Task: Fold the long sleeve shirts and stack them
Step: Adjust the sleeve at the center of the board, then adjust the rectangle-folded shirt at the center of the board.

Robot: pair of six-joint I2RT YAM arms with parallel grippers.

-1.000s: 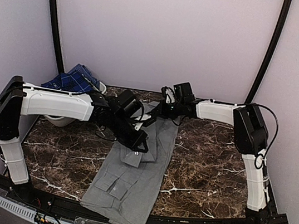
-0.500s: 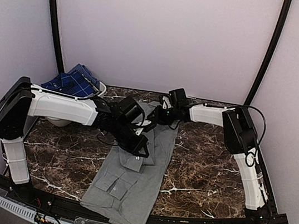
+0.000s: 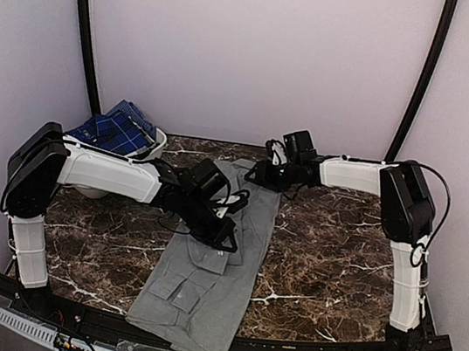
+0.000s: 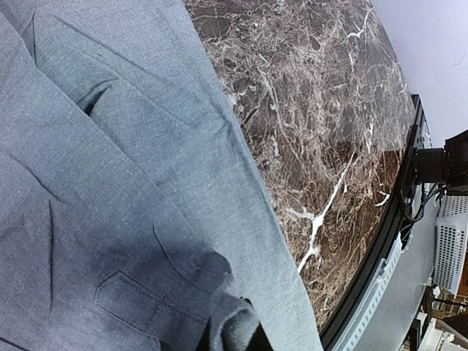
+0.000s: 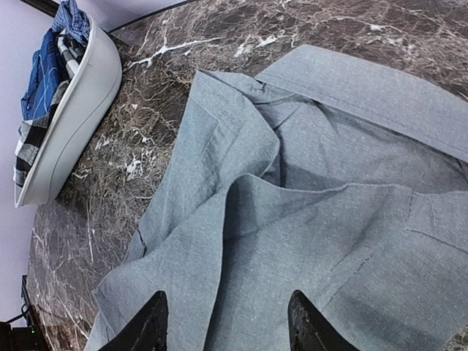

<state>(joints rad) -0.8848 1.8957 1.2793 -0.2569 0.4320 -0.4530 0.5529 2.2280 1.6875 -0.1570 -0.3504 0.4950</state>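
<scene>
**Top view:** The marble table (image 3: 322, 242) is closed in by lilac walls (image 3: 252, 55) and two black posts (image 3: 83, 38). A white basket (image 3: 159, 139) is set at the far left, with the plaid shirt (image 3: 113, 129) heaped in it, well apart from both grippers. The grey shirt (image 3: 205, 286) is laid lengthwise down the middle, hem at the near edge, collar end far. The basket's near side is partly covered by the left arm (image 3: 107, 172), which is stretched low from the left onto the shirt. The left gripper (image 3: 225, 239) is planted on the shirt's mid-section. The right arm (image 3: 358, 175) is reached in level from the right, and the right gripper (image 3: 261, 173) is held just over the collar end.

**Left wrist:** The grey shirt (image 4: 110, 183) fills the left side, and a stitched pocket (image 4: 128, 303) is seen low down. Bare marble and the black edge rail (image 4: 380, 248) are seen to the right. The left gripper (image 4: 235, 338) is closed, and a ridge of grey cloth is pinched up at its tips.

**Right wrist:** The fingers (image 5: 152, 325) of the right gripper (image 5: 228, 325) are spread apart and nothing is clamped. Rumpled grey shirt (image 5: 307, 219) is seen directly below, with the collar (image 5: 365, 88) at upper right. The basket (image 5: 80, 110) is seen at upper left, with the plaid shirt (image 5: 44, 80) inside it.
</scene>
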